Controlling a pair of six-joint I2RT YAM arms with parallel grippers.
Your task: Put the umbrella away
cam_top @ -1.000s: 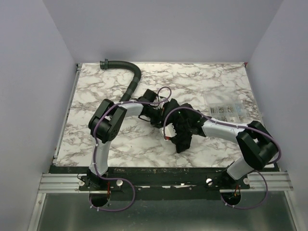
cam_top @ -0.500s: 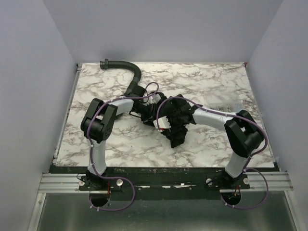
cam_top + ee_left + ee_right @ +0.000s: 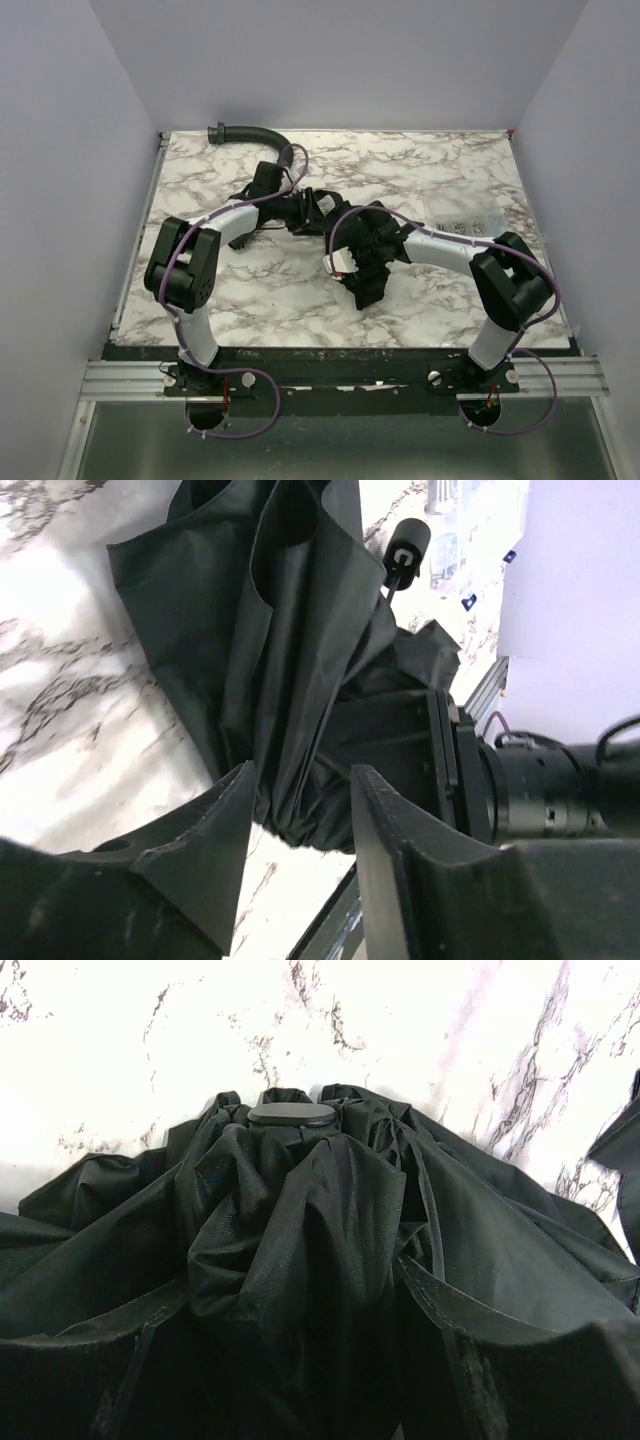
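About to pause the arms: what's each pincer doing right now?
Left pincer: open, empty, close to the umbrella.
Right pincer: straddles the umbrella's bunched cloth; whether it grips cannot be told.

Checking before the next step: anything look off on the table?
The umbrella lies on the table as a loose, rumpled bundle, its folds splaying unevenly rather than wrapped tight. No tear or spill visible.

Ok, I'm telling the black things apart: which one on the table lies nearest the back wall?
The ribbed curved hose, bending along the far-left edge. The umbrella is loose fabric bunched in the middle, between the arms.
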